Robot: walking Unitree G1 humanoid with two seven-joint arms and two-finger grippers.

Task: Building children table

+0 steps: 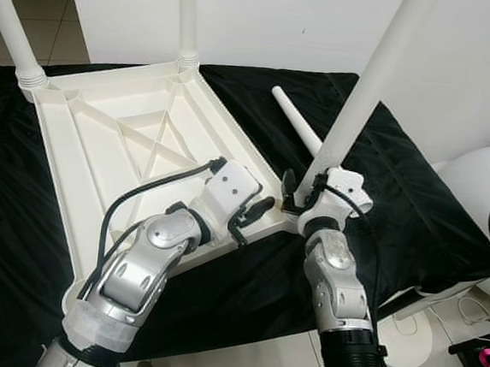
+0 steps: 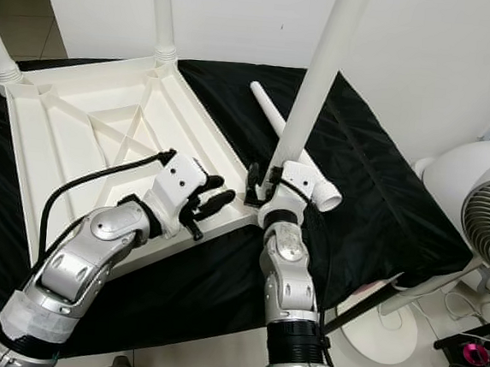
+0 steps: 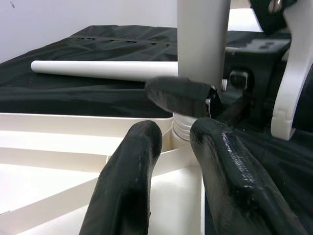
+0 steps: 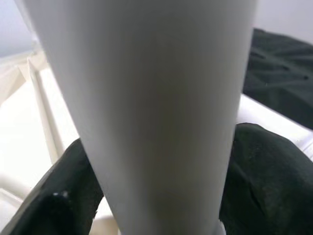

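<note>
A white plastic children's table top (image 1: 111, 146) lies upside down on a black cloth, with two legs standing in its far corners (image 1: 188, 24). A third white leg (image 1: 365, 91) stands upright at the near right corner socket, and my right gripper (image 1: 300, 195) is shut on its base. In the right wrist view the leg (image 4: 151, 112) rises between the black fingers. My left gripper (image 1: 255, 214) rests open on the table's rim just left of that corner. A fourth loose leg (image 1: 297, 124) lies on the cloth behind.
The black cloth (image 1: 415, 207) covers a low platform whose front edge is near my body. A white fan (image 2: 483, 213) stands at the right, with cables and a pink object (image 1: 489, 358) on the tiled floor. A white wall (image 1: 285, 24) is behind.
</note>
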